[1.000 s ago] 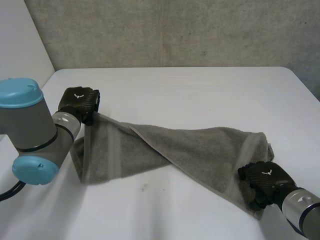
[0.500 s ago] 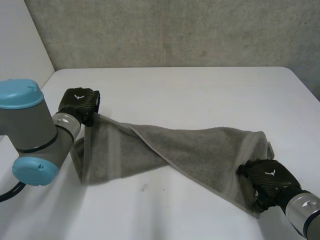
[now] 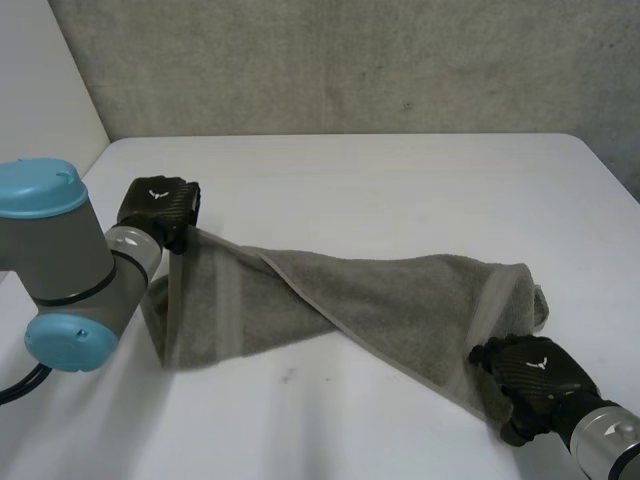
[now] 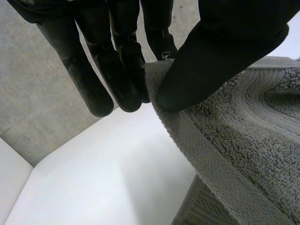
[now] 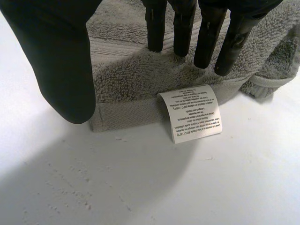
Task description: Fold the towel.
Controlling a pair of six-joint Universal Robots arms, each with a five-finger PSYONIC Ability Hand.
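Grey towel [image 3: 350,290] is lying across the surface [image 3: 400,180], its long axis running from the left hand [image 3: 160,205], pinching one corner, to the right hand [image 3: 530,380], hanging released over the opposite corner.

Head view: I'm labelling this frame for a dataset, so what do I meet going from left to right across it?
From the left: left arm → left hand, pinching a towel corner → towel → right hand at the towel's other end.

towel [image 3: 380,295] on table [image 3: 400,180] | left robot hand [image 3: 158,205]: left end | right robot hand [image 3: 530,375]: right
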